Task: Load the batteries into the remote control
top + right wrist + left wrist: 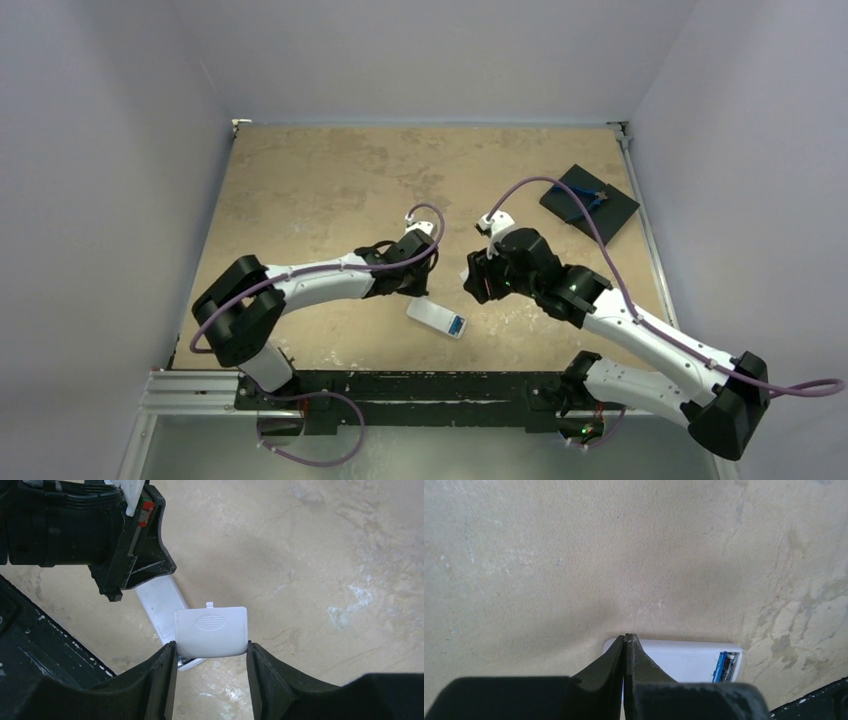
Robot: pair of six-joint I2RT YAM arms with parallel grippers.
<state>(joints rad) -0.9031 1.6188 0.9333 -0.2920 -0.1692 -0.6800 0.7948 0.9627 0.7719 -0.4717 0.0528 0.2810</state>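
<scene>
The white remote control (437, 320) lies back side up near the table's front edge. In the left wrist view the remote (679, 659) has an open compartment at its right end, holding the blue battery (722, 666) and the dark battery (730, 666) side by side. My left gripper (626, 636) is shut and empty, with its tips at the remote's left end; whether they touch it I cannot tell. My right gripper (210, 646) is shut on a white battery cover (211, 630) and holds it above the remote (160, 602), just right of my left gripper (115, 545).
A black square pad (589, 203) with blue-handled pliers (597, 197) on it lies at the back right. A black rail (400, 385) runs along the near edge. Grey walls close in the table on three sides.
</scene>
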